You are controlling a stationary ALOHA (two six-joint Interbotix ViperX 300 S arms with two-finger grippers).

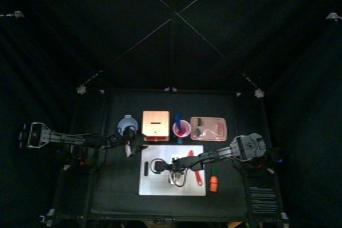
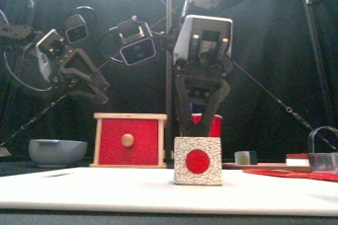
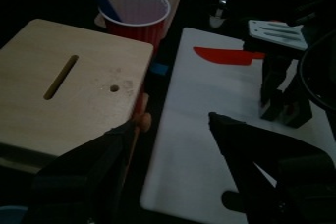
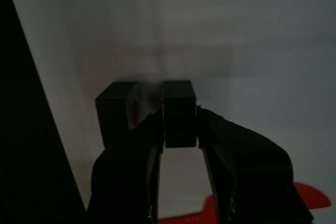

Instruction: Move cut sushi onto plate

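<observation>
The desk [image 1: 100, 177] carries a white board [image 1: 163, 182] near its middle. The pink plate [image 1: 207, 127] lies beyond the board, to the right of a wooden box [image 1: 158, 126]. The right tool [image 4: 168, 128] hangs over the board, its jaws partly closed around a dark sushi piece [image 4: 180, 98]. The left tool [image 3: 178, 140] waits at the board's left edge, jaws apart and empty. A red knife [image 3: 230, 55] lies on the board.
</observation>
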